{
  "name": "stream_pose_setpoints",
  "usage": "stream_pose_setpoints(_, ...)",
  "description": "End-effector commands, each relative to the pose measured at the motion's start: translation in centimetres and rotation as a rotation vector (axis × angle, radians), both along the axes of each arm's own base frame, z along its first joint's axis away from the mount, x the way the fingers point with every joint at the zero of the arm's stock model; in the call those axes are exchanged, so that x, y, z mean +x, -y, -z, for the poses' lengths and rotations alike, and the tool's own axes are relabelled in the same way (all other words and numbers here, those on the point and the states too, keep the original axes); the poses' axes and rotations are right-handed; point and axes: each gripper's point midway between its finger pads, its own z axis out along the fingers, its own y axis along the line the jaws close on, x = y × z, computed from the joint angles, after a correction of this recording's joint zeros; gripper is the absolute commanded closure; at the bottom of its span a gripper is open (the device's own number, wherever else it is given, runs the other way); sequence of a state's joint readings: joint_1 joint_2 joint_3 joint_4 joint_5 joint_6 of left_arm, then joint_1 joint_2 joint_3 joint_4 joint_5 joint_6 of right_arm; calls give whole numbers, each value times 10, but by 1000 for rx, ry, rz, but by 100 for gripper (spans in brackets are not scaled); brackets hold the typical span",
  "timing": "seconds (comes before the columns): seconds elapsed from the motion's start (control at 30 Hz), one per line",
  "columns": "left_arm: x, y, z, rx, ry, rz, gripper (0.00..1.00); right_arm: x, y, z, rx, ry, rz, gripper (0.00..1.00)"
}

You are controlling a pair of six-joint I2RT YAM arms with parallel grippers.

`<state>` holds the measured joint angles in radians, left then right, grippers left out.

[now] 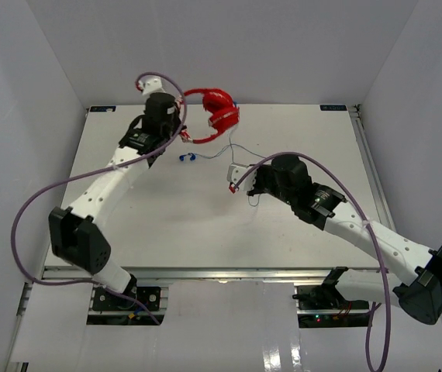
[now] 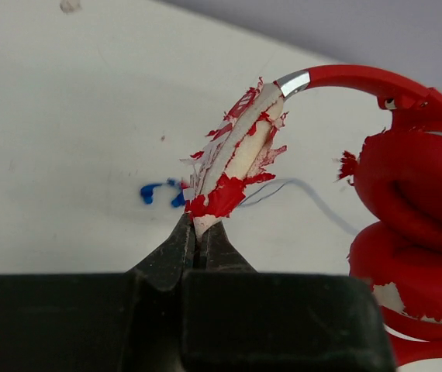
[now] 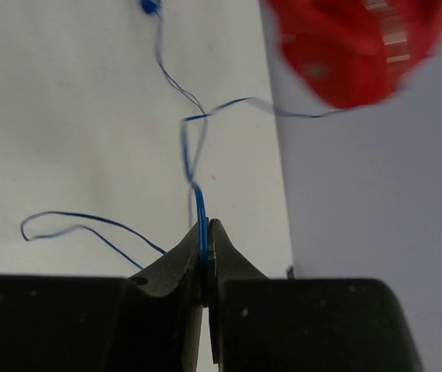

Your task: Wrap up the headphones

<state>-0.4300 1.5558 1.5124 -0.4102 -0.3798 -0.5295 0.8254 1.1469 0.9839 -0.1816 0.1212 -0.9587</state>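
The red headphones are held up at the far middle of the table. My left gripper is shut on the peeling red-and-white headband; the red ear cups hang to its right. The thin blue cable runs from the headphones across the table. My right gripper is shut on the cable, pinched between the jaws. A loose loop of cable hangs below it. The two small blue earbuds lie on the table; they also show in the left wrist view.
White walls enclose the table on three sides. Thick purple robot cables loop around both arms. The table's near edge has a metal rail.
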Motion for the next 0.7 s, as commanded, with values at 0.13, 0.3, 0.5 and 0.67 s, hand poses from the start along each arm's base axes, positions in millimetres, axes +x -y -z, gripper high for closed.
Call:
stream_pose_setpoints(0.13,-27,44,26,208,21,324,100,30,50,-87,-151,303,223,92)
stream_pose_setpoints(0.3,-58,74,38,178,27,556,100,24,24,-90,-31,211,107,92)
stream_pose_setpoints(0.5,-93,85,36,139,95,698,100,20,12,-72,72,84,22,92)
stream_pose_setpoints(0.67,-116,98,48,127,91,819,100,19,0,-81,162,14,-36,92)
